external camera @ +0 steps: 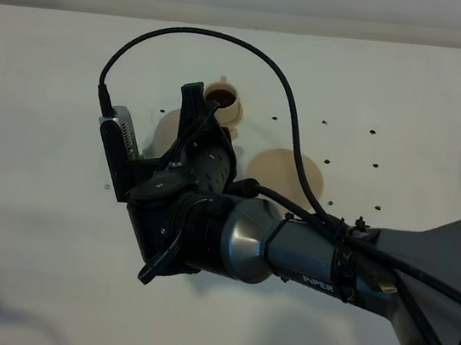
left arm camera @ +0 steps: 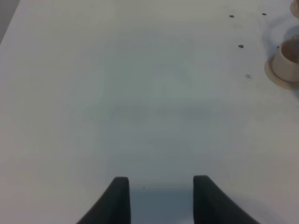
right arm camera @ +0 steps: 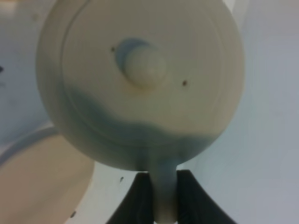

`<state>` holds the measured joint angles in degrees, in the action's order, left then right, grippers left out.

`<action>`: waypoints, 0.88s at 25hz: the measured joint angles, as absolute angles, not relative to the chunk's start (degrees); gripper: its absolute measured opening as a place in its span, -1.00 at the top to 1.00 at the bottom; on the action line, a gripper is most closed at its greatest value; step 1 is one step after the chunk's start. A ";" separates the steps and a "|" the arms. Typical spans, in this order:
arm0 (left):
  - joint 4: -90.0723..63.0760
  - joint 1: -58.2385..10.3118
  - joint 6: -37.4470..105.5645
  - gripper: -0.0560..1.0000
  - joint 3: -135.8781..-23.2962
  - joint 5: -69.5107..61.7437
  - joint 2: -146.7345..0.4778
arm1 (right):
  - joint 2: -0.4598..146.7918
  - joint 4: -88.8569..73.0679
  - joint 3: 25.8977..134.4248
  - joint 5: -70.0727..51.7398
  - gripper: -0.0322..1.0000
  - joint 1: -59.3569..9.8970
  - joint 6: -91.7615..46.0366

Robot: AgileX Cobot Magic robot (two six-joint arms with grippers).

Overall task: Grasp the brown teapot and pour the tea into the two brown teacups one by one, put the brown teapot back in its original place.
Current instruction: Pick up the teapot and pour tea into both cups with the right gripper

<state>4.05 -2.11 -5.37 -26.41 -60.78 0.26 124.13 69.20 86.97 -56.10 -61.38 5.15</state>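
**Containers.** The brown teapot (right arm camera: 140, 112) fills the right wrist view, with its lid (right arm camera: 93, 56) seated and the knob (right arm camera: 145, 65) at centre. Its contents are not visible. Its loop handle (right arm camera: 163, 200) passes between the fingers of the right gripper (right arm camera: 163, 179), which is pinched onto it. In the overhead view the pot is partly hidden under that arm at centre frame.

One teacup (external camera: 224, 99) stands at upper centre of the overhead view, just above the gripper, on a small saucer (external camera: 234, 125). Dark tea (external camera: 221, 94) is in it. The wide saucer (external camera: 271, 174), right of centre, holds nothing, and a cable (external camera: 232, 40) crosses it.

At the right edge of the left wrist view a cup (left arm camera: 286, 63) sits on its saucer; its fill cannot be told. The left gripper (left arm camera: 161, 179) has its fingers spread over the white table (left arm camera: 140, 93), with nothing between them.

**Count.**
- Teapots: one.
- Wide saucers: one.
- Teacups plainly seen overhead: one.
- Teapot as seen overhead: one tan patch (external camera: 164, 129) left of the gripper, partly covered.
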 joint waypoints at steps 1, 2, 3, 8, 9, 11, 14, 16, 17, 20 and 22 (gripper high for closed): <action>4.05 -2.11 -5.37 0.31 -26.41 -60.78 0.26 | 124.13 69.32 86.97 -56.10 0.71 -61.38 5.08; 4.05 -2.11 -5.37 0.31 -26.41 -60.78 0.26 | 124.13 69.32 86.97 -56.10 0.71 -61.38 4.86; 4.05 -2.11 -5.37 0.31 -26.41 -60.78 0.26 | 124.13 69.45 86.97 -56.10 0.71 -61.38 4.54; 4.05 -2.11 -5.31 0.30 -26.41 -60.78 0.26 | 124.80 70.39 86.97 -56.10 0.71 -61.38 2.84; 4.05 -2.11 -5.37 0.30 -26.41 -60.78 0.26 | 125.03 70.39 86.92 -56.16 0.71 -61.38 2.55; 4.05 -2.11 -5.37 0.30 -26.41 -60.78 0.26 | 125.29 70.63 86.92 -56.16 0.71 -61.38 2.49; 4.05 -2.11 -5.37 0.30 -26.41 -60.78 0.26 | 125.31 71.39 86.85 -56.29 0.71 -61.38 2.49; 4.05 -2.11 -5.37 0.30 -26.41 -60.78 0.26 | 125.36 72.40 86.85 -56.36 0.71 -61.38 2.49; 4.05 -2.11 -5.37 0.30 -26.41 -60.78 0.26 | 125.42 72.55 86.85 -56.49 0.71 -61.38 2.45; 4.05 -2.11 -5.37 0.30 -26.41 -60.78 0.26 | 125.83 73.29 86.85 -56.65 0.71 -61.38 2.34; 4.05 -2.11 -5.37 0.30 -26.41 -60.78 0.26 | 125.97 73.42 86.85 -56.65 0.71 -61.38 2.30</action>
